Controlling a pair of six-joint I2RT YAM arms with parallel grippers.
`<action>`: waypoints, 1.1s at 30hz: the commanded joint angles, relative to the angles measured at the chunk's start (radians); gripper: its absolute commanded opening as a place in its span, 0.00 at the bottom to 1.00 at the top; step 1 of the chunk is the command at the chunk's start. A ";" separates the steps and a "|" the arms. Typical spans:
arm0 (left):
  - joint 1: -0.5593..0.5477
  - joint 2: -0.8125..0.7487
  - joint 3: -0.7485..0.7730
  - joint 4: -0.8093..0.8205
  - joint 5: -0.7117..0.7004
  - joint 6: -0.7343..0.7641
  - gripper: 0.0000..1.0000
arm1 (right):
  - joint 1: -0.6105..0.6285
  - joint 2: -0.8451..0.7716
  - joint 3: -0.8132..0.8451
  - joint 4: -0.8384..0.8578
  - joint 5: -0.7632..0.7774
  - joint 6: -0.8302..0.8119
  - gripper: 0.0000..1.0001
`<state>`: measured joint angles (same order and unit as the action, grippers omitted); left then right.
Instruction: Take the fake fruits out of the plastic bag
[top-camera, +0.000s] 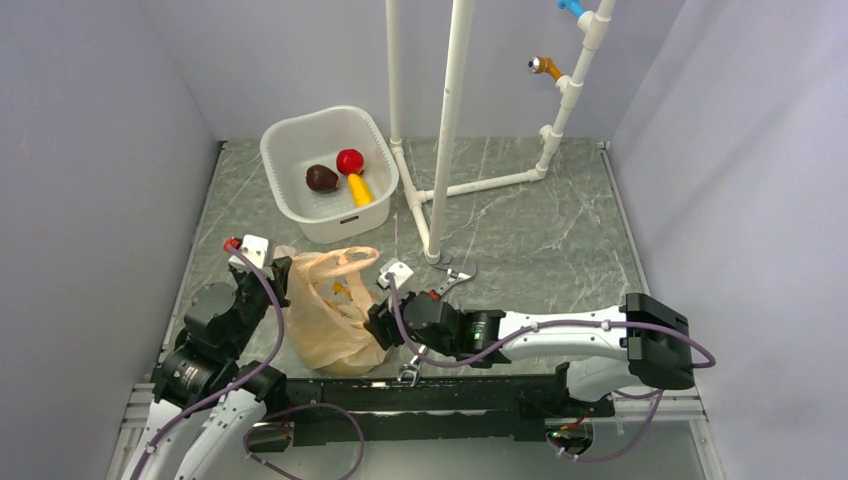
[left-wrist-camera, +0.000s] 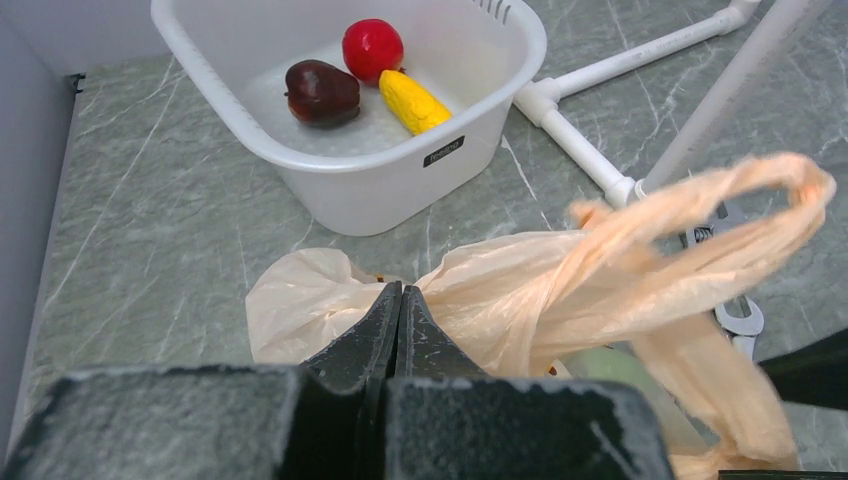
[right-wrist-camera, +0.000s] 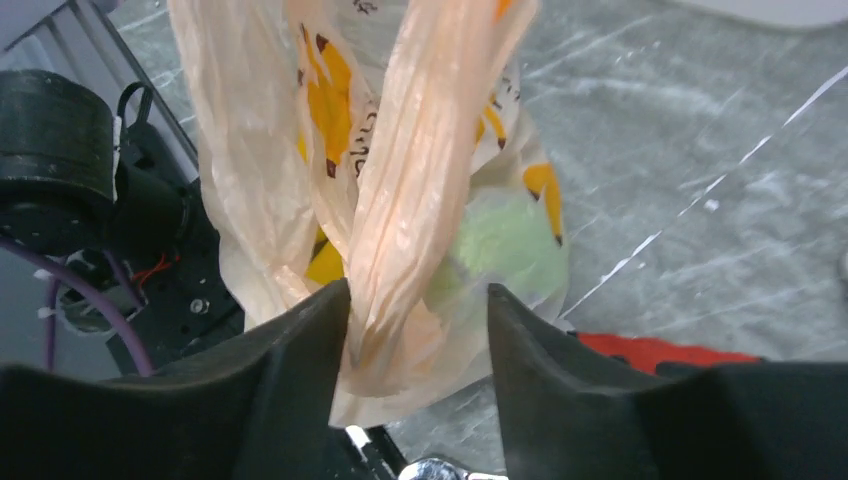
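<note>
Peach plastic bag (right-wrist-camera: 400, 190) sits inside open right pincer (right-wrist-camera: 418, 296); left pincer (left-wrist-camera: 398, 293) closed beside it.

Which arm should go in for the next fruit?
Right. The right gripper is open astride a handle of the plastic bag, a green fruit just beyond; the left gripper is shut, seemingly pinching the bag's edge.

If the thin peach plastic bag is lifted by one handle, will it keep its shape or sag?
The thin translucent peach plastic bag with yellow banana prints would probably sag: its film is crumpled and its handle twists into a rope. The pale green fruit seen through it would likely weigh the bottom down and swing.
</note>
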<state>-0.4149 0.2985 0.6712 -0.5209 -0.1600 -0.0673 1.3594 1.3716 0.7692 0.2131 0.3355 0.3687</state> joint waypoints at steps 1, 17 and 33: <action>0.002 0.010 0.004 0.047 0.040 0.009 0.00 | -0.006 0.025 0.203 -0.220 0.086 -0.035 0.61; 0.002 -0.018 0.009 0.033 -0.065 -0.013 0.00 | -0.027 0.204 0.540 -0.470 0.296 0.038 0.02; 0.002 -0.179 0.012 -0.074 -0.411 -0.215 0.00 | -0.030 -0.249 -0.304 0.516 0.003 0.159 0.00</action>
<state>-0.4152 0.1463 0.6716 -0.5831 -0.5377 -0.2058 1.3285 1.0691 0.4095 0.5365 0.4179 0.5041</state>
